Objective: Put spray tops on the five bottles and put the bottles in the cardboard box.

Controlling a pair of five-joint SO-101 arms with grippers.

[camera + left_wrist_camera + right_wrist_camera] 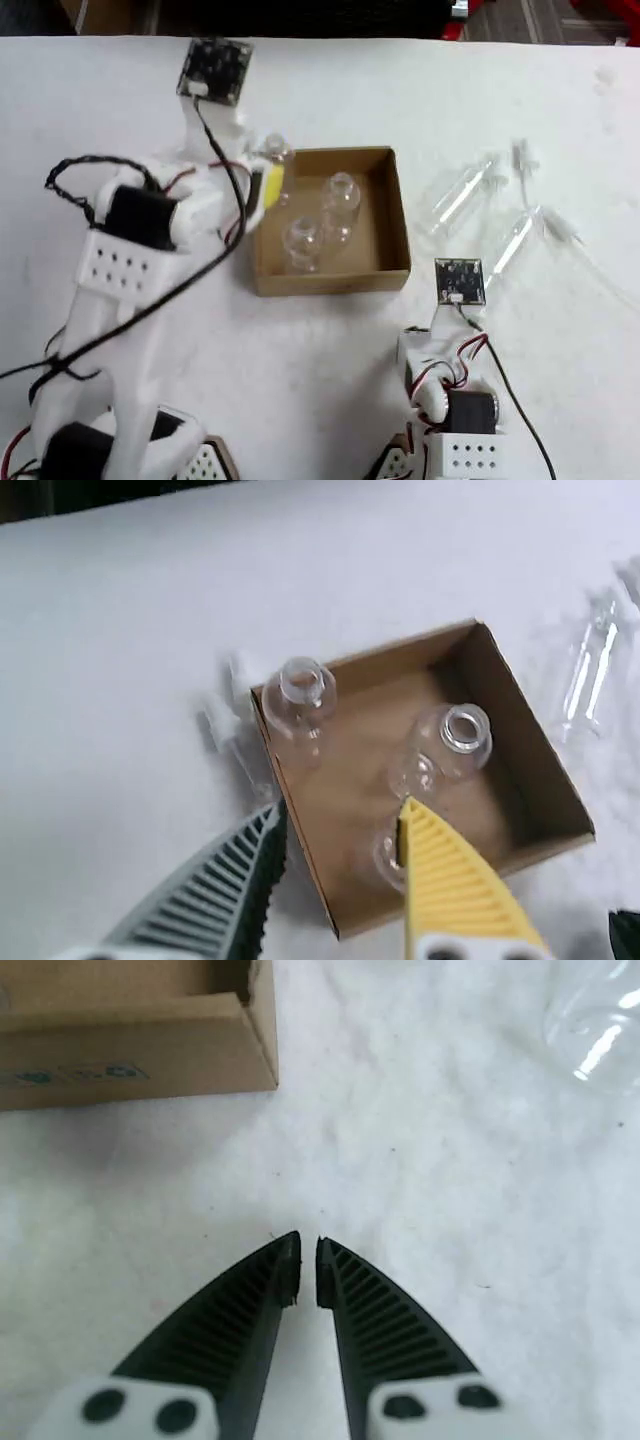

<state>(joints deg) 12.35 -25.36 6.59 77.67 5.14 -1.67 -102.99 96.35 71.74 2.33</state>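
Covering the work area, a white table surface (330,380) carries the cardboard box (330,282) at centre: two clear bottles (340,195) stand inside, a third at its far left corner, two more lie to its right beside loose spray tops (522,160). Left gripper (340,815) hangs spread wide over the box's left wall, holding nothing; right gripper (308,1260) sits over bare table, fingers nearly together, empty. Dark floor (300,15) shows beyond the table's far edge.

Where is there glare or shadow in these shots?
High view: the white table glares, washing out the clear bottles beside the cardboard box. Left wrist view: shadow in one box corner. Right wrist view: a glint on a bottle.
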